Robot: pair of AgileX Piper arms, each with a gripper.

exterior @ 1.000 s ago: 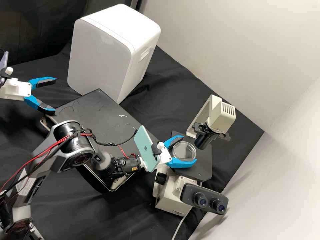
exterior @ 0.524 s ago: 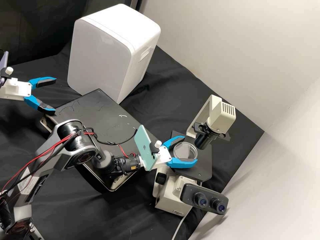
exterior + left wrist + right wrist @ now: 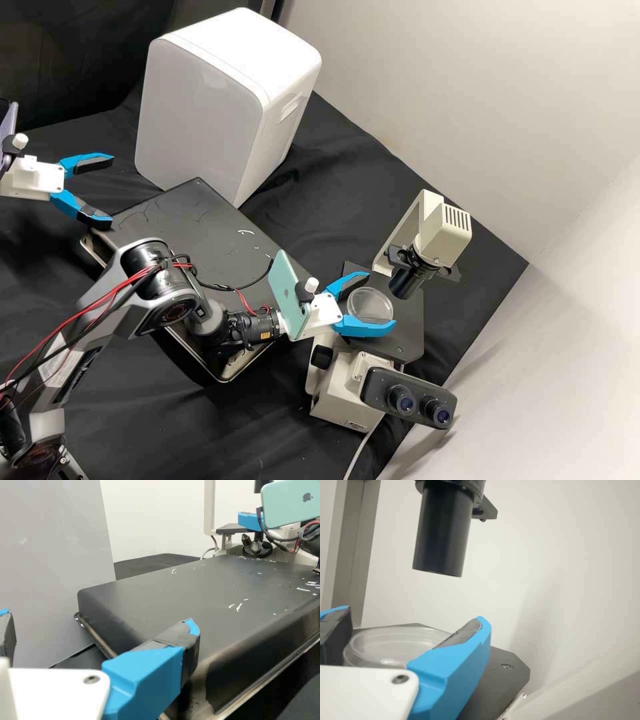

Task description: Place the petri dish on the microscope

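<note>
The clear petri dish [image 3: 372, 305] lies flat on the black stage [image 3: 403, 337] of the beige microscope [image 3: 350, 390], just below its dark condenser tube [image 3: 405, 281]. My right gripper [image 3: 380, 299] is open, one blue finger on each side of the dish, which sits out near the fingertips. In the right wrist view the dish [image 3: 390, 642] rests between the fingers [image 3: 455, 655] of the right gripper [image 3: 410, 617], under the condenser [image 3: 442, 530]. My left gripper [image 3: 108, 189] hovers open and empty at the far left, by the corner of a black flat box [image 3: 193, 227].
A tall white appliance [image 3: 223, 93] stands at the back. The black flat box [image 3: 200, 610] with a metal rim lies between the arms, just ahead of the left gripper [image 3: 97, 630]. The microscope's eyepieces [image 3: 417, 403] jut toward the front. A white wall runs along the right.
The right gripper has tilted a little while the dish settled down between the fingers, now lying flatter. The left gripper has barely moved.
</note>
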